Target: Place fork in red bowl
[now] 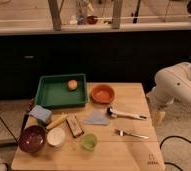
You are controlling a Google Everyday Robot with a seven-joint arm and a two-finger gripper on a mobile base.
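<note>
Camera view. Shows a wooden tabletop (139, 100) with the fork (131, 134) lying flat near the front right corner, long axis roughly along the front edge, apart from everything else. Shows the white-handled tool (125, 114) just behind it, toward the middle. Shows the red bowl (102, 93) farther back, near the middle of the far edge, beside a green tray (49, 95) holding an orange (72, 84). Places the gripper (159, 117) off the right edge of the tabletop, hanging below the white arm (176, 85), about level with the white-handled tool and touching nothing. Cannot tell whether open or closed.

Handling, by judgement: looks slim and all metal, so probably light, stiff and not fragile. Also smooth and low against the wood, hence likely to slide or pivot if pinched off-centre. Best taken across the narrow handle near mid-length, coming straight down and closing across the short width. Should need little force. Expect a clink rather than damage on release over the red bowl, which appears empty.
</note>
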